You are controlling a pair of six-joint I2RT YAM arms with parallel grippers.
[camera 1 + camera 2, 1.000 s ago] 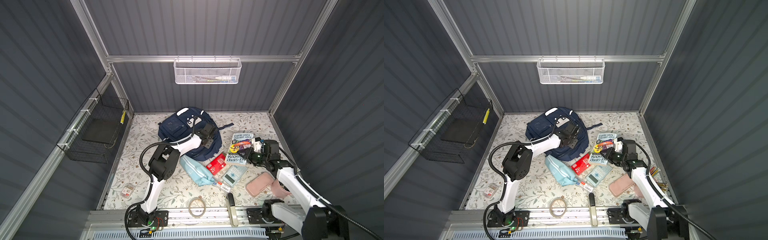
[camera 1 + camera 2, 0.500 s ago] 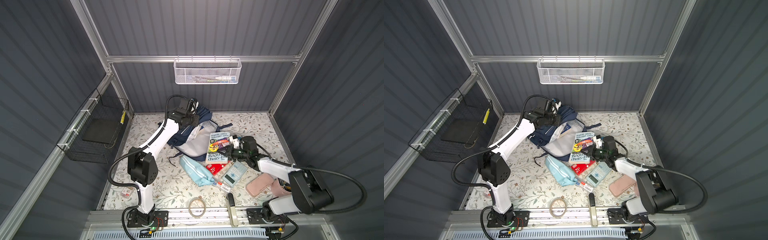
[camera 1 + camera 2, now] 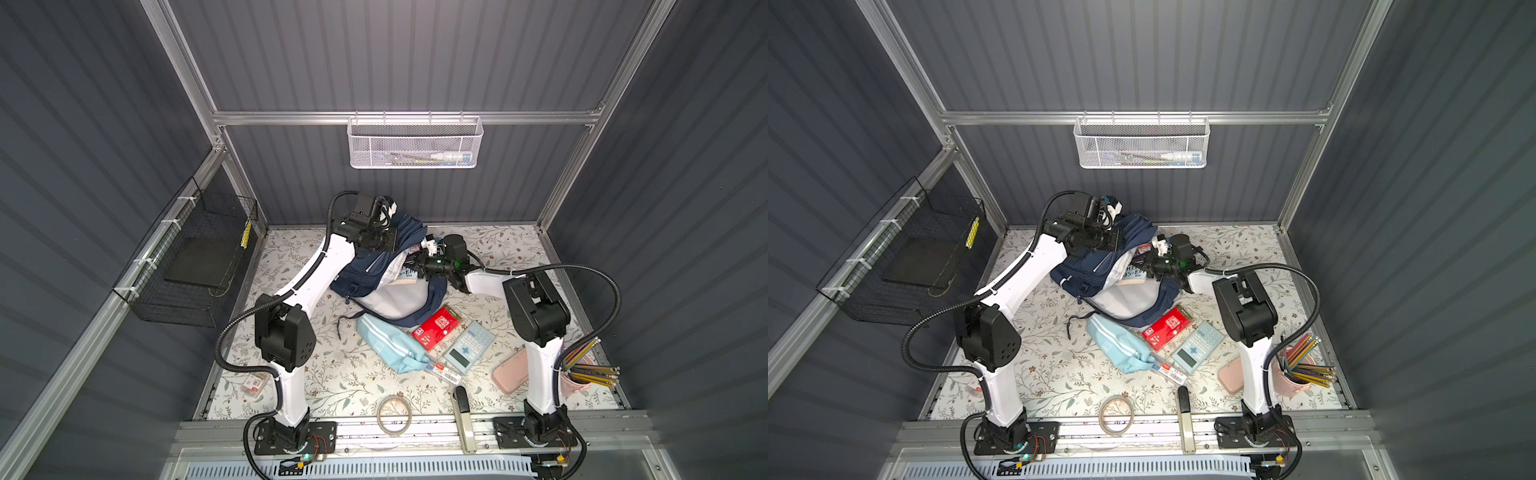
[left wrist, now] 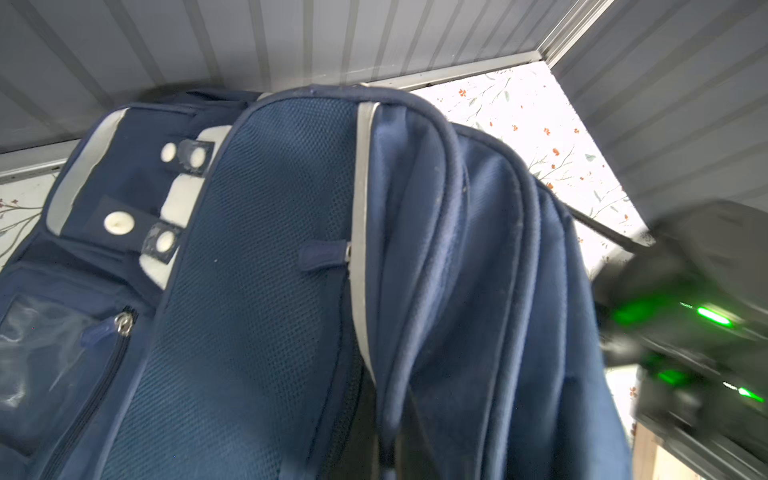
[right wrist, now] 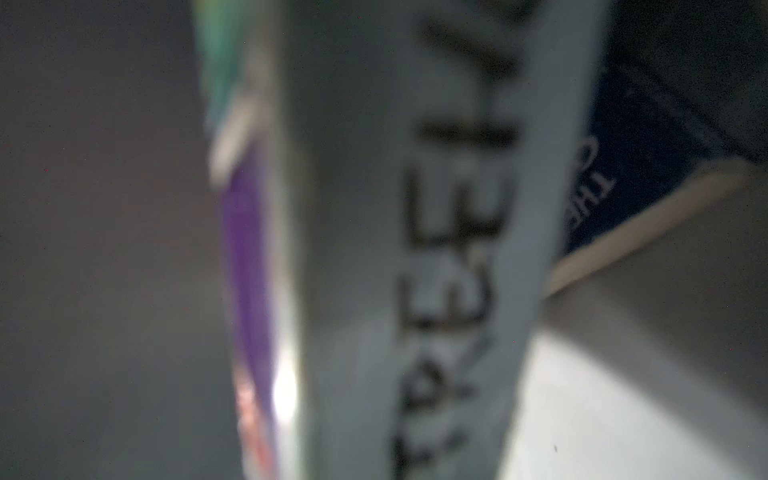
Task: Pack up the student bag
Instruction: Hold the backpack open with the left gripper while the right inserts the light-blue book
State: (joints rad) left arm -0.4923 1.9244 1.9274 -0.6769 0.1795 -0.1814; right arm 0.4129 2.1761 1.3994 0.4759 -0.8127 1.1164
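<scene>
The student bag [image 3: 365,276] [image 3: 1084,270] lies at the back of the table, navy with pale lining showing in its gaping mouth. My left gripper [image 3: 394,244] [image 3: 1118,242] is shut on the bag's upper rim and holds it lifted; in the left wrist view the bag [image 4: 270,270] fills the picture and its piped edge runs down into the jaws. My right gripper [image 3: 412,264] [image 3: 1140,266] reaches in from the right, shut on a book [image 3: 409,272] [image 3: 1136,273] that sits mostly inside the opening. The right wrist view shows the book's lettered spine [image 5: 457,208], blurred and very close.
In front of the bag lie a light blue pouch [image 3: 390,345], a red box [image 3: 436,326], a calculator [image 3: 469,343], a pen pack [image 3: 446,372], a pink pencil case [image 3: 509,372] and a tape roll [image 3: 394,415]. A cup of pencils [image 3: 582,374] stands at the right edge.
My left gripper has pulled the bag's rim up and back, opening its mouth. My right gripper has carried the book from the table's right side leftward into the opening.
</scene>
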